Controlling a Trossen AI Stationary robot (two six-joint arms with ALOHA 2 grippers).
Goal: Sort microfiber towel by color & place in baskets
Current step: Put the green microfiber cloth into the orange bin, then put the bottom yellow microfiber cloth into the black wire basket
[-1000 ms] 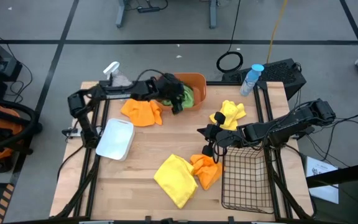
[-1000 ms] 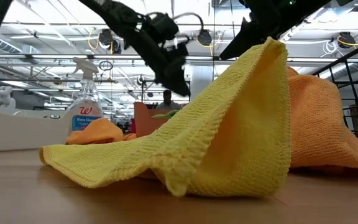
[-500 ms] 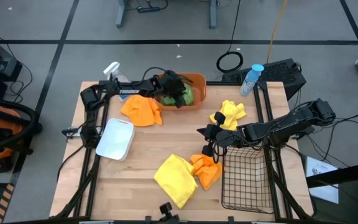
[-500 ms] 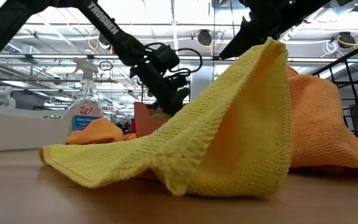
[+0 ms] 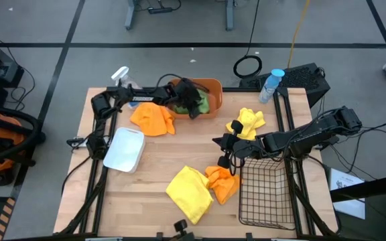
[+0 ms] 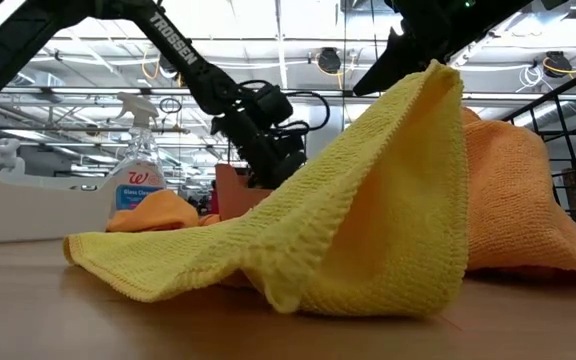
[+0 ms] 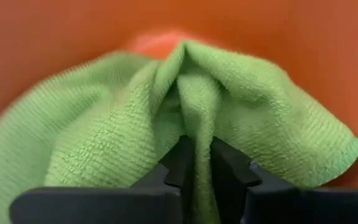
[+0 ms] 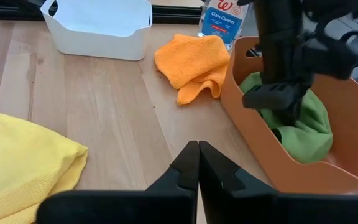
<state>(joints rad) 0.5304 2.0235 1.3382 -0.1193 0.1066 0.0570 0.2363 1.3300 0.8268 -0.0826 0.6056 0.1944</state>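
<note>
A green towel (image 8: 298,124) lies in the orange tub (image 5: 213,86) at the table's far edge. My left gripper (image 7: 197,165) reaches down into that tub and is shut on the towel. My right gripper (image 8: 197,158) is shut and touches nothing. It hovers mid-table (image 5: 220,151) beside the black wire basket (image 5: 267,191). A white bin (image 5: 124,148) stands on the left. One yellow towel (image 5: 189,191) and one orange towel (image 5: 223,182) lie heaped near the front. Another orange towel (image 5: 153,119) and another yellow towel (image 5: 246,122) lie farther back. My left gripper pinches a raised fold (image 7: 197,112) of the green towel between its two fingers (image 7: 182,163), coming from above and pointing down into the orange tub. Several layers are bunched in the fold. The rest of the towel spreads slack on the tub's floor (image 8: 309,134).
A spray bottle (image 5: 120,75) stands at the far left corner, behind the orange towel. A blue-capped bottle (image 5: 271,84) stands at the far right edge. Bare wood shows between the white bin and the yellow towel near the front (image 5: 156,161).
My left gripper has gone down into the orange tub and closed on the green towel. The towel already lay on the tub's floor. The right arm has kept still.
</note>
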